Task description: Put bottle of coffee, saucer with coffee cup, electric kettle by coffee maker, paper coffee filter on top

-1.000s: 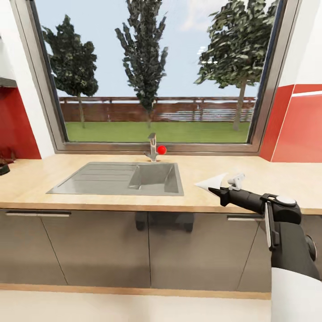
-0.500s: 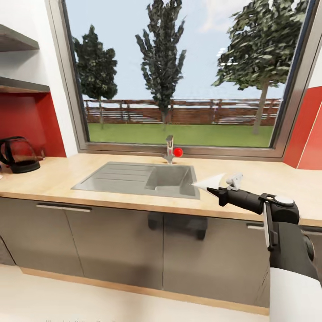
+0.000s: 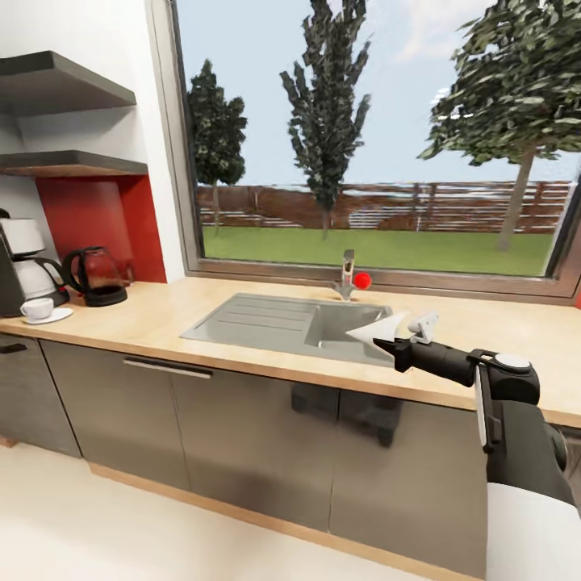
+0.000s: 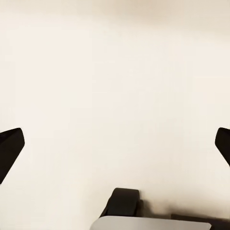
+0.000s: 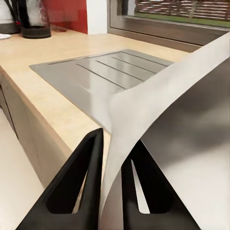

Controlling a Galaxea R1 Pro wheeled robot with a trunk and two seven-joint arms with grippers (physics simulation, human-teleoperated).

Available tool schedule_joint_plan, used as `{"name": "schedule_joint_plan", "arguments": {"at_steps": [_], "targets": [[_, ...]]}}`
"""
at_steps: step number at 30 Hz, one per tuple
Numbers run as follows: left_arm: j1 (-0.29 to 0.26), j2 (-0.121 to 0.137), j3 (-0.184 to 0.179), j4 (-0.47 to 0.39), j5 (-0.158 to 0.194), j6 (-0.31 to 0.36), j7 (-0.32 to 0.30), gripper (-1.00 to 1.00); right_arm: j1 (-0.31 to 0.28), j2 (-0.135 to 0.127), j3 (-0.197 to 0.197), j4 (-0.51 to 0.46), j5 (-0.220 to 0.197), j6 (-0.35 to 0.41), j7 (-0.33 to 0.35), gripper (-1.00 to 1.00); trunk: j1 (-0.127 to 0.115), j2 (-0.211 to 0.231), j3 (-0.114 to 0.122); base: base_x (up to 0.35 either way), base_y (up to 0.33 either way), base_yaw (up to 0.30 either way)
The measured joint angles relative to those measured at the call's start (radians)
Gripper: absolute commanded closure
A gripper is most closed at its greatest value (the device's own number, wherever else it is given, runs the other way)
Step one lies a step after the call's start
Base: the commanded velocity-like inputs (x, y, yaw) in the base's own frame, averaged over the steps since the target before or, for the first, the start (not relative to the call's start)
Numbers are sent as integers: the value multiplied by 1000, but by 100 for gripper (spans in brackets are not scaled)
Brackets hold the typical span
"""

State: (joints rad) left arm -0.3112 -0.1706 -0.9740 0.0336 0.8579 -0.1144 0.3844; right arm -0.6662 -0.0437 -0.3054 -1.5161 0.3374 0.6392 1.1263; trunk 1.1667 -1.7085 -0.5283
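Note:
My right gripper [image 3: 389,345] is shut on the paper coffee filter [image 3: 378,328], a white cone held in the air in front of the kitchen countertop [image 3: 161,311], near the sink's right end. In the right wrist view the filter [image 5: 163,120] sits pinched between the black fingers [image 5: 79,184]. Far left on the counter stand the dark coffee maker [image 3: 8,282], the coffee cup [image 3: 36,307] on its saucer [image 3: 55,316], and the glass electric kettle [image 3: 97,274]. The kitchen shelf [image 3: 68,165] hangs above them. The bottle of coffee is out of view. My left gripper [image 4: 115,143] is open over pale floor.
A steel sink [image 3: 266,319] with a faucet [image 3: 347,278] is set into the counter under a large window. A second dark shelf [image 3: 56,85] hangs higher on the wall. Dark grey cabinet fronts [image 3: 226,428] run below the counter, with cream floor in front.
The camera has turned left, so the shelves, kettle, cup, saucer and coffee maker have come into view. The right gripper still holds the filter in the same pose.

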Motion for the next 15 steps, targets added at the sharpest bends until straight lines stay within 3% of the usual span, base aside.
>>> {"name": "schedule_joint_plan", "arguments": {"at_steps": [15], "targets": [[0,0,0,0,0,0,0,-100,7,1,1,2,2,-4,-2,100,0,0,17,130,99,225]]}}
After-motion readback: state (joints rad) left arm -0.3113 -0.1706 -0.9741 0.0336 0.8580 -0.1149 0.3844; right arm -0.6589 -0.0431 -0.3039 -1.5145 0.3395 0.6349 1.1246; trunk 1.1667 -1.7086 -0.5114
